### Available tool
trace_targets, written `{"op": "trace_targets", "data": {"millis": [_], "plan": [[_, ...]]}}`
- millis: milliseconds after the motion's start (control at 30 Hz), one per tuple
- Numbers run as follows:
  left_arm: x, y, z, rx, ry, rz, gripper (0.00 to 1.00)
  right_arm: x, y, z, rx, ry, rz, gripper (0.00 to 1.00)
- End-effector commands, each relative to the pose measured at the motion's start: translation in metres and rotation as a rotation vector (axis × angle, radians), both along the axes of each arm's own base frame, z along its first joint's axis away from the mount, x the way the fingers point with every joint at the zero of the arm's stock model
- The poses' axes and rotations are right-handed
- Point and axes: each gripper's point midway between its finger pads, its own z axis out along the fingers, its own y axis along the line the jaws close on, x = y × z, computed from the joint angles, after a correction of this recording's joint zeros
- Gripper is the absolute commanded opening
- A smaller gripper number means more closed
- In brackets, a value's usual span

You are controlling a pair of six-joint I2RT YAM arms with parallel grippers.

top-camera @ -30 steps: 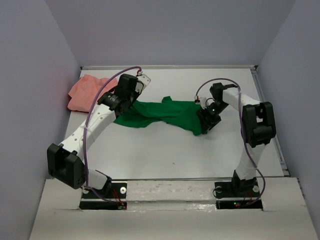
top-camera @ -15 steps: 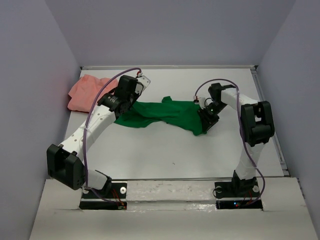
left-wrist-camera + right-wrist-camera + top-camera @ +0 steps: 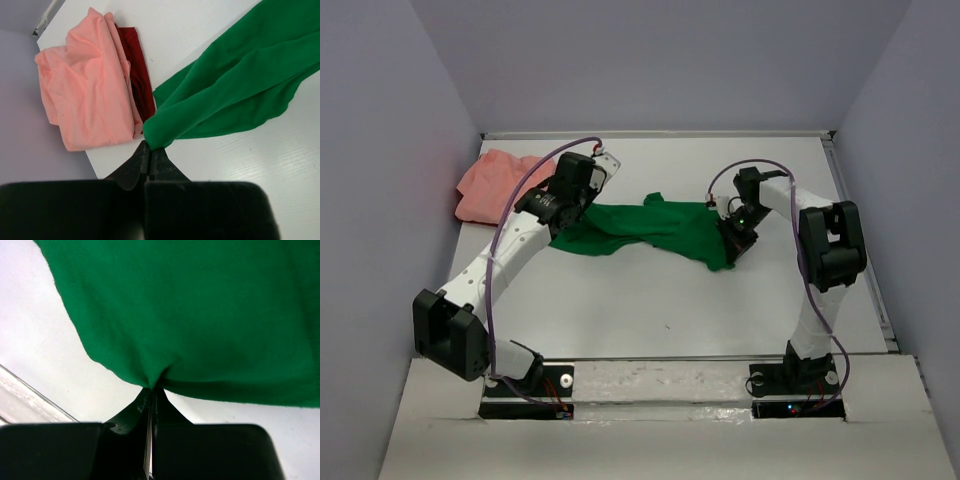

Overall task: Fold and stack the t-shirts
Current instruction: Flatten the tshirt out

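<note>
The bright green t-shirt (image 3: 650,228) lies stretched across the middle of the table, bunched and creased. My left gripper (image 3: 149,149) is shut on its left end, the cloth (image 3: 235,85) pinched at the fingertips. My right gripper (image 3: 152,390) is shut on the shirt's right edge, where the green cloth (image 3: 200,315) puckers into the jaws. In the top view the left gripper (image 3: 563,213) and right gripper (image 3: 728,240) sit at opposite ends of the shirt. A salmon-pink t-shirt (image 3: 85,85) lies crumpled at the far left (image 3: 495,182), with dark red cloth (image 3: 137,65) under its edge.
The white table (image 3: 650,300) is walled by grey panels on three sides. A raised rim (image 3: 660,133) runs along the back, and a rail (image 3: 865,250) along the right side. The arm bases (image 3: 530,385) stand at the near edge.
The right gripper has closed on the green shirt's right edge. The left arm and its grip are unchanged.
</note>
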Motion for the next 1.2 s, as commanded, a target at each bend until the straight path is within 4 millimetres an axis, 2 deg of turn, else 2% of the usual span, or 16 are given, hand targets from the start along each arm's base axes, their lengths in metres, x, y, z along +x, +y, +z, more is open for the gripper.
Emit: {"op": "trace_targets", "data": {"millis": [0,167,267,367,400,467,500,600,700,767,800,900,933,1000,1033,1167], "plan": [[0.010,0.008,0.039,-0.054,-0.130,0.068,0.00,0.019,-0.010,0.031,-0.081,-0.159,0.001,0.00],[0.036,0.013,0.090,-0.125,-0.292,0.150,0.00,0.070,-0.036,0.092,-0.212,-0.435,-0.127,0.00],[0.053,0.014,0.116,-0.178,-0.344,0.190,0.00,0.114,-0.055,0.153,-0.248,-0.628,-0.228,0.00],[0.065,0.014,0.143,-0.228,-0.403,0.219,0.00,0.138,-0.080,0.187,-0.310,-0.728,-0.313,0.00],[0.067,0.014,0.152,-0.239,-0.421,0.223,0.00,0.150,-0.088,0.213,-0.322,-0.799,-0.348,0.00],[0.074,0.018,0.173,-0.258,-0.471,0.255,0.00,0.166,-0.105,0.237,-0.335,-0.866,-0.406,0.00],[0.076,0.019,0.178,-0.265,-0.483,0.260,0.00,0.174,-0.113,0.266,-0.332,-0.940,-0.447,0.00],[0.080,0.021,0.204,-0.287,-0.521,0.268,0.00,0.184,-0.135,0.298,-0.344,-1.017,-0.520,0.00],[0.072,0.027,0.215,-0.287,-0.536,0.272,0.00,0.177,-0.146,0.323,-0.348,-1.074,-0.544,0.00],[0.064,0.029,0.219,-0.290,-0.536,0.252,0.00,0.169,-0.145,0.323,-0.343,-1.080,-0.536,0.00],[0.053,0.034,0.231,-0.302,-0.559,0.248,0.00,0.156,-0.150,0.342,-0.337,-1.129,-0.555,0.00],[0.034,0.030,0.228,-0.301,-0.548,0.159,0.00,0.140,-0.147,0.347,-0.316,-1.183,-0.532,0.00],[0.018,0.028,0.232,-0.310,-0.557,0.102,0.00,0.121,-0.145,0.371,-0.289,-1.253,-0.532,0.00],[-0.009,0.030,0.241,-0.338,-0.589,0.044,0.00,0.107,-0.138,0.380,-0.235,-1.298,-0.523,0.00],[-0.016,0.031,0.243,-0.342,-0.599,0.033,0.00,0.089,-0.134,0.401,-0.194,-1.352,-0.530,0.00],[-0.049,0.042,0.261,-0.377,-0.652,-0.003,0.00,0.056,-0.129,0.438,-0.119,-1.441,-0.568,0.00]]}}
